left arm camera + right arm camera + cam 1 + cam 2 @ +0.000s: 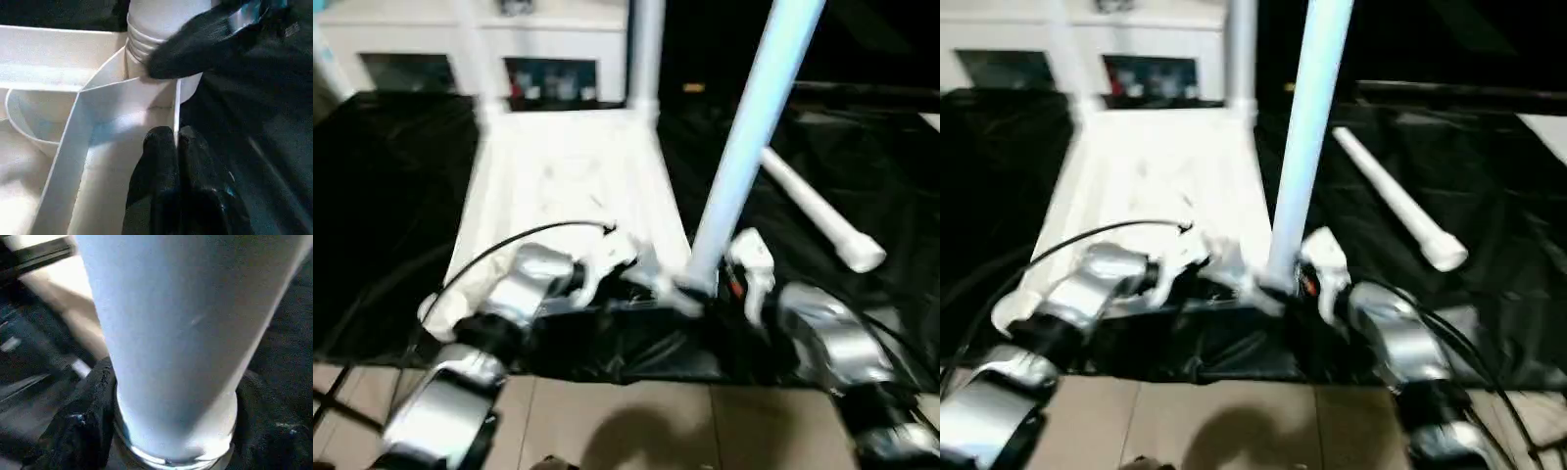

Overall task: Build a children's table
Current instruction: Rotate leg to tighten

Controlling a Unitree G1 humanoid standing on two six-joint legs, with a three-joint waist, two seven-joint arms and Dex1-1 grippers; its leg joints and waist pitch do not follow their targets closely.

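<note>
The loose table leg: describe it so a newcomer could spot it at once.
Start at the upturned white table top on the black sheet. To its right, past the leg rising from the near right corner, the loose leg lies on the sheet. It alone lies flat, apart from the top; the others stand in sockets.

The two eye views look from the robot's head forward and down, over both silver forearms, at the upturned table top (568,176) on black sheeting (391,196). Both share the same scene, only slightly shifted sideways. The left wrist view sits very near the table top's ribbed corner, looking along its own fingers (166,161). The right wrist view is closest of all, against the standing leg (181,333), also in both eye views.
</note>
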